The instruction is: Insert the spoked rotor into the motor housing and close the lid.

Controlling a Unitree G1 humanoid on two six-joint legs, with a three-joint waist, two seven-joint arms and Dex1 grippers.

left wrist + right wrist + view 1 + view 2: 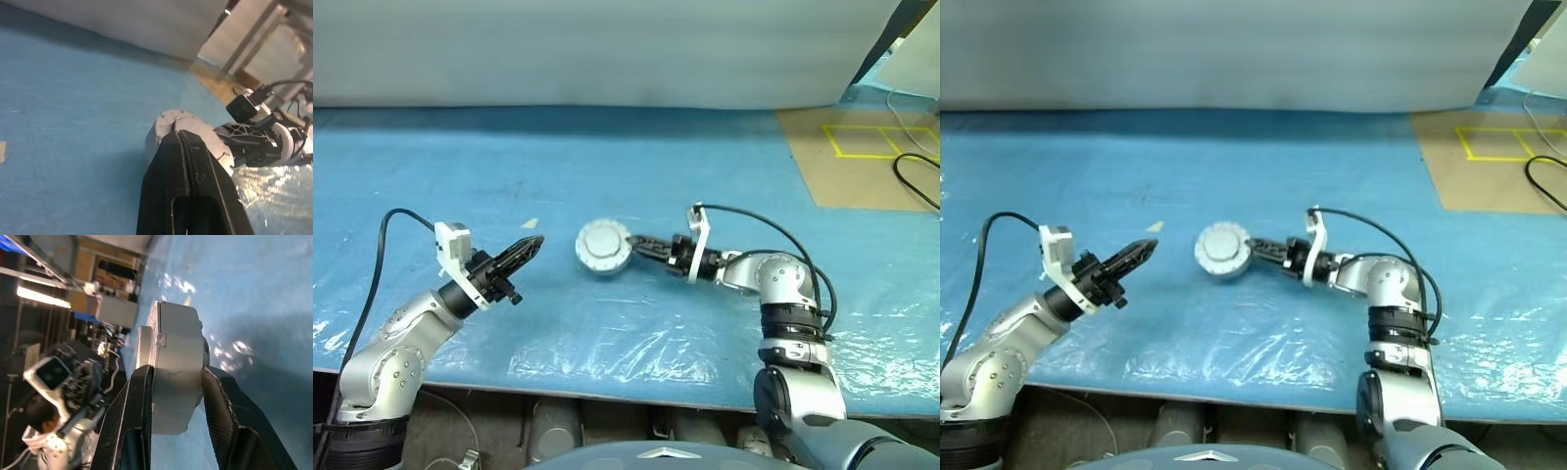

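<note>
At the lower left, the left gripper is pinched shut on nothing and points right. In the middle, the closed motor housing is squeezed by the right gripper. The lid looks on, so next the left gripper needs to grip the housing too.

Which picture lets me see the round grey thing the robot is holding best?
The right wrist view: the round silver-grey metal motor housing sits large and edge-on between the right pincer's fingers. The head views show its round face, but small. The left wrist view shows it partly hidden behind the shut left pincer.
</note>
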